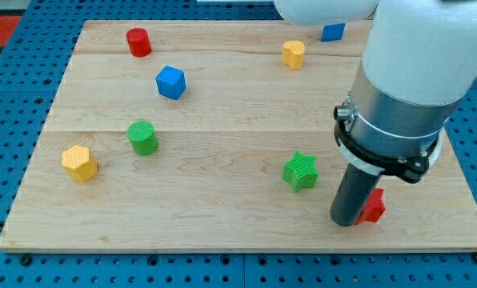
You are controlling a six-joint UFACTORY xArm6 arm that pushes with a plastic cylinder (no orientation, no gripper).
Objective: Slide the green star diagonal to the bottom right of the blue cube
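Observation:
The green star (301, 171) lies on the wooden board (222, 120) right of centre, towards the view's bottom. The blue cube (171, 82) sits at the upper left of centre. My tip (347, 222) rests on the board just right of and below the green star, a small gap apart from it. A red block (374, 206) of unclear shape touches the rod's right side.
A green cylinder (143, 137) and a yellow hexagonal block (80, 162) lie at the left. A red cylinder (138, 42) is at the top left. A yellow block (294, 54) and a second blue block (332, 32) are at the top right, beside the arm's white body (414, 48).

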